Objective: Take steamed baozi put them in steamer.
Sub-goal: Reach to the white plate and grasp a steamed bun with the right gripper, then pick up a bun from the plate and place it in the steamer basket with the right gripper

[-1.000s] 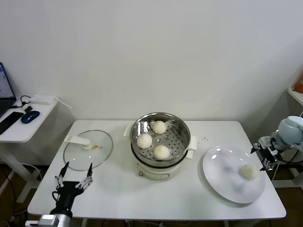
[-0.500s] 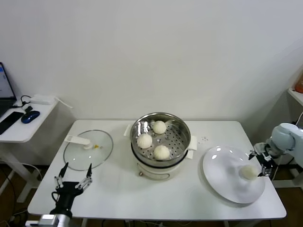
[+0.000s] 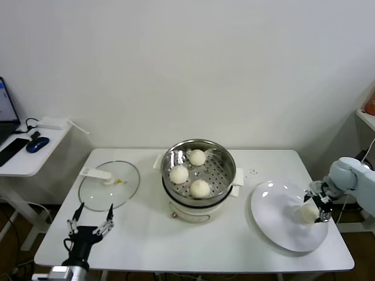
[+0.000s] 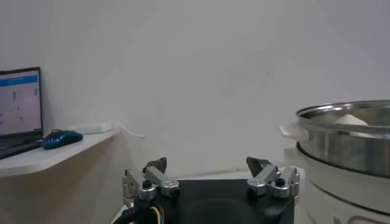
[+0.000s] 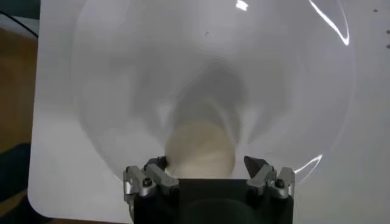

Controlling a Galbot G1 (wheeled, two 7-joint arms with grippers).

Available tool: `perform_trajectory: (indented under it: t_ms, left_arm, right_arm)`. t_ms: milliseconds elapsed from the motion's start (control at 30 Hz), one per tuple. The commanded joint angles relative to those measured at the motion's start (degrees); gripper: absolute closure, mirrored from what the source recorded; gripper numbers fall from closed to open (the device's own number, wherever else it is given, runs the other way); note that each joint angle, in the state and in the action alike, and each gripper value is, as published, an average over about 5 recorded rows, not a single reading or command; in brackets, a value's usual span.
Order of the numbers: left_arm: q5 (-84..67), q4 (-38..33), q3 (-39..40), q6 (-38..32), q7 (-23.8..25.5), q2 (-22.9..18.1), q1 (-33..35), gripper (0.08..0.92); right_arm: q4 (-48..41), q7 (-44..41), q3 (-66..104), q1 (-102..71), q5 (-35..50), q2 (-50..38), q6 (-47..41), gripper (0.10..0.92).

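The steel steamer (image 3: 225, 157) sits on its cream pot base mid-table and holds three off-white baozi (image 3: 200, 188). Its rim also shows in the left wrist view (image 4: 341, 115). The fourth baozi (image 3: 307, 213) lies on the white plate (image 3: 275, 211) at the right. My right gripper (image 3: 317, 206) is open at that bun's right side. In the right wrist view the baozi (image 5: 200, 150) lies between my spread fingertips (image 5: 256, 164), which do not visibly grip it. My left gripper (image 3: 91, 221) is open and empty near the table's front left.
The glass lid (image 3: 109, 184) with a white handle lies left of the steamer. A side desk at the far left holds a mouse (image 3: 37, 144) and a laptop. A shelf stands past the table's right edge.
My right gripper has come down and leftward from beside the plate's edge to straddle the baozi on the plate. The left arm has not moved.
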Motion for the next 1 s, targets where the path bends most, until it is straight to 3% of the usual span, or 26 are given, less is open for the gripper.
perform_trajectory:
  t_ms: [33,333,600,1000]
  left_arm:
    - [0.05,0.04,-0.02,0.06,-0.06,0.08,-0.14,0.177]
    - [-0.01,0.27,-0.03,0.0,-0.2,0.05,-0.13,0.177]
    - [0.02,0.19,0.0,0.09,-0.27,0.07,-0.22,0.177]
    - [0.12,0.18,0.09,0.07,-0.3,-0.16,-0.26,0.177]
  right_arm:
    - [-0.47,-0.19,0.52,-0.52,-0.26,0.56,0.05,0.203]
    - [-0.55,-0.71,0.11,-0.09,-0.35,0.75,0.03,0.207]
    - [-0.56,-0.71,0.33,-0.07,-0.25,0.61,0.08,0.356]
    - [1.1,-1.01,-0.51,1.98,1.41,-0.77,0.04,0.386]
